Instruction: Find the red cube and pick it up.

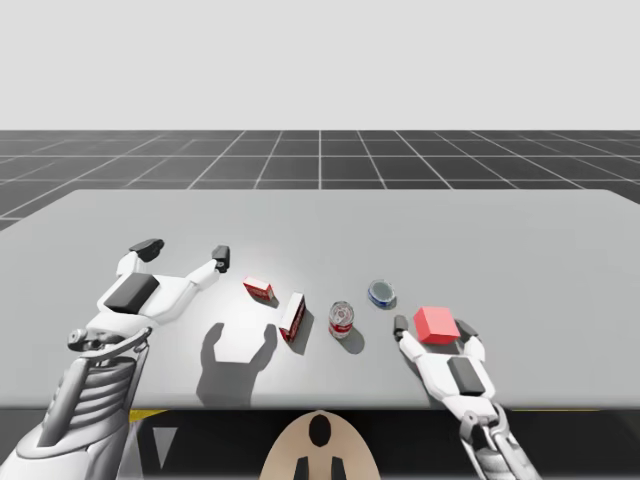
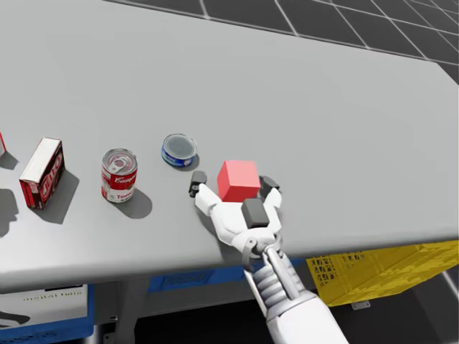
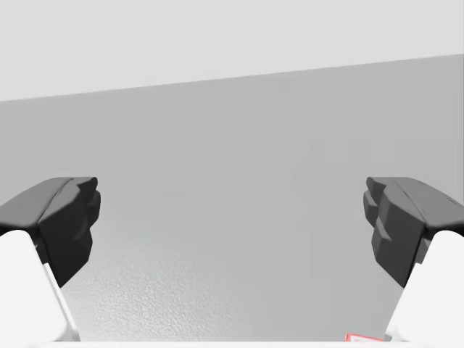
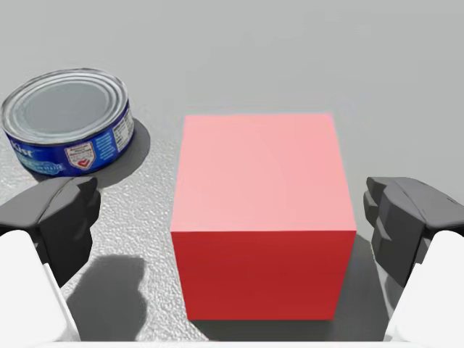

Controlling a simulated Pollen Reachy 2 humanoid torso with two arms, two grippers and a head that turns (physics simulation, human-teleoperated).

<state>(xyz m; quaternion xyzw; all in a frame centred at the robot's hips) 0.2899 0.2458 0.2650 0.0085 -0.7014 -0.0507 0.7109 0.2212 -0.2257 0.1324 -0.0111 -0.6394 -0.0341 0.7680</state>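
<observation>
The red cube (image 1: 436, 323) sits on the grey table (image 1: 500, 250), toward the near right of the spread. My right gripper (image 1: 433, 326) is down at table level around it. In the right wrist view the cube (image 4: 262, 210) stands squarely between the dark fingers (image 4: 65, 217), with a strip of bare table showing on each side. The jaws are therefore wide, and neither pad touches the cube. From the head view the same gripper (image 2: 233, 184) reaches in from the near edge, with the cube (image 2: 239, 180) resting flat between its tips.

Just to the far left of the cube lies a flat blue can (image 1: 381, 293), lid up. It is close to the cube but apart from it. In the right wrist view it lies ahead of the gripper, beyond the finger on that side (image 4: 67, 122). Further left stands an upright red-and-white can (image 1: 341, 319). Beyond that is a red-and-white box (image 1: 292, 316) on its edge, and then a smaller red box (image 1: 259, 290) a little farther back.

My left gripper (image 1: 184, 251) hangs above the left part of the table, well apart from the cube. Its jaws are spread wide and hold nothing, and its shadow falls on the table near the boxes. In the left wrist view I see bare table ahead between the fingers (image 3: 61, 217).

Under the near edge of the table, the head view shows a yellow crate (image 2: 380, 269) on the right.
</observation>
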